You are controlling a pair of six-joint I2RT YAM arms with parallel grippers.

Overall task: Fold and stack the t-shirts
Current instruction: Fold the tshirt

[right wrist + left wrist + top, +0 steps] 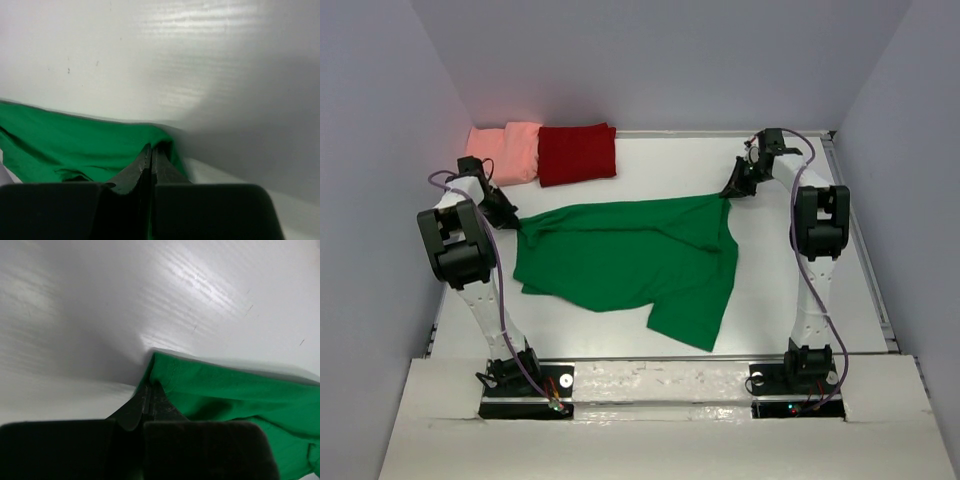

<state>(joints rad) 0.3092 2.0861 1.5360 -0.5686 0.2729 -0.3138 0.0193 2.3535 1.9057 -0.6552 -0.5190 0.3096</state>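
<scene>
At the back left of the flat white table (765, 300), a soft salmon-pink folded t-shirt (506, 150) lies touching a soft dark red folded t-shirt (577, 152) on its right. A little nearer, the left gripper (517, 222) has its two fingers squeezed tight on the left corner of a big bright green short-sleeved t-shirt (630, 255). The green shirt is spread across the middle of the table, with wrinkles, and one part reaches toward the near edge. On the right, the right gripper (729, 191) pinches the shirt's far right corner, its fingers tight on the cloth.
</scene>
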